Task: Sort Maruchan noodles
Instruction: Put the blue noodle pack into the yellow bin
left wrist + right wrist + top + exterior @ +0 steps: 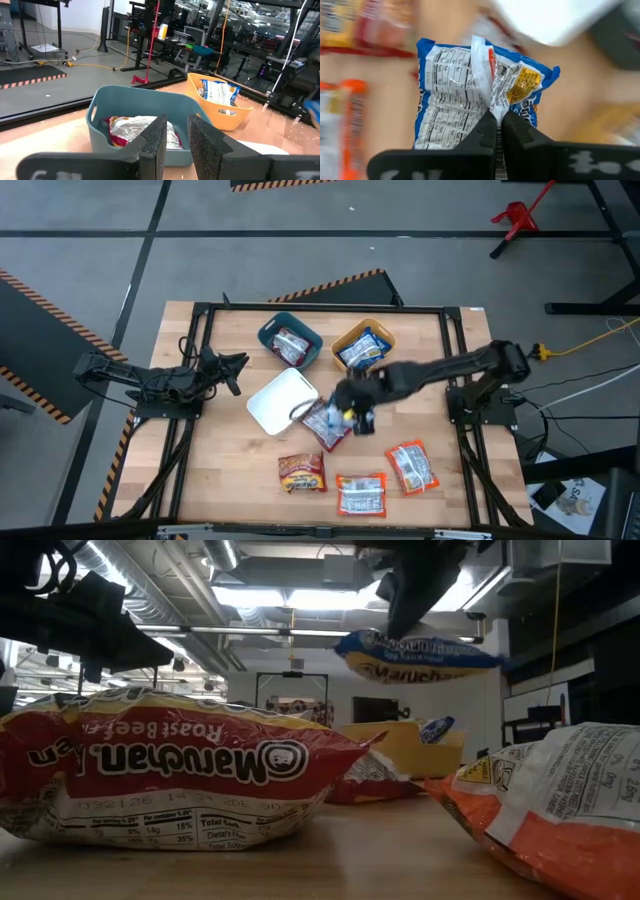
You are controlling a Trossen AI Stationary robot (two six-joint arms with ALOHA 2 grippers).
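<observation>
My right gripper point(497, 122) is shut on a blue-and-white Maruchan packet point(470, 95) and holds it in the air over the table's middle point(347, 417), next to the white bin point(283, 400). The low view shows the packet point(420, 658) hanging under the gripper point(412, 600). A dark red packet point(322, 426) lies on the table below. My left gripper point(236, 368) waits at the table's left, fingers point(155, 140) a little apart, facing the teal bin point(140, 102). One packet sits in the teal bin point(290, 342) and a blue one in the orange bin point(363, 346). My right gripper pinches the raised back seam point(487, 102) that runs along the middle of the blue packet's label side, between its two fingertips point(487, 125). The fingers come from above, pointing down. The packet is lifted clear and hangs roughly level below them point(420, 658).
Near the front edge lie a dark red packet point(302, 472) and two orange packets point(361, 494), point(412, 465); two of them fill the low view's foreground point(170, 780), point(550, 810). Bare wood shows along the table's left and right sides.
</observation>
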